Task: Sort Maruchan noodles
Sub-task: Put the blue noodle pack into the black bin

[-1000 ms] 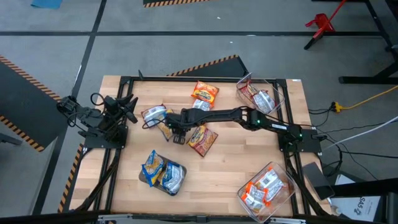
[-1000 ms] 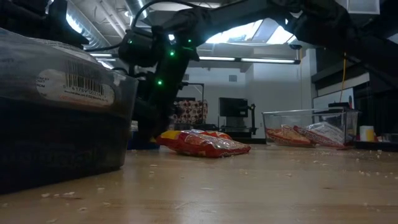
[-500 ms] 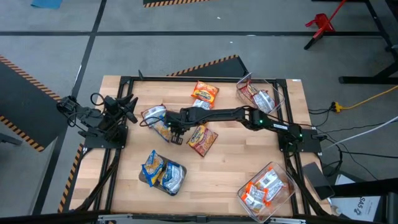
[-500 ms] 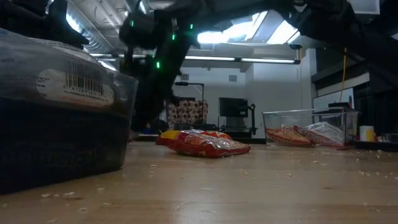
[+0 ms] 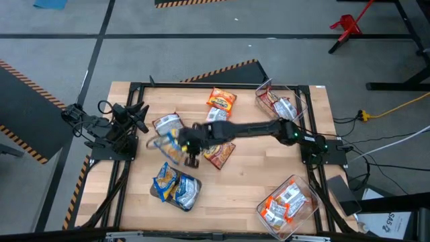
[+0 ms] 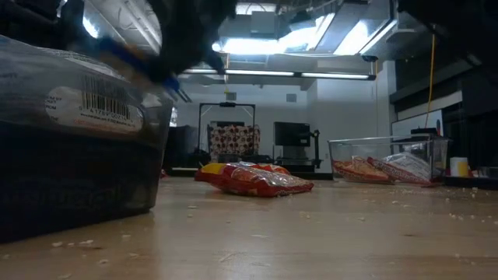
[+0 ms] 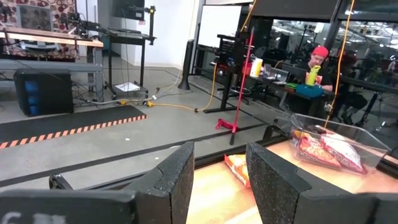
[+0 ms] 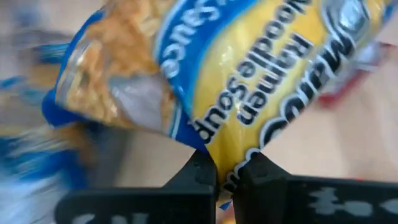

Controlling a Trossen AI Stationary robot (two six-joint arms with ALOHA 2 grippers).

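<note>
The right pincer [image 5: 190, 153] is clamped tight on the edge of a blue-yellow packet [image 8: 249, 81], holding it above the desk [image 5: 242, 181] near a dark tray [image 5: 176, 190] of like packets. The left pincer [image 7: 219, 177], fingers parted and empty, waits at the desk's left edge.

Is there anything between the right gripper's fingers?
Yes. In the right wrist view the right gripper pinches the edge of a blue-yellow noodle packet.

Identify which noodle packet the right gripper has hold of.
The blue-yellow packet pinched in the right gripper, lifted left of the table's middle. The other blue-yellow packets lie nearer the front edge; the orange-red one lies apart.
</note>
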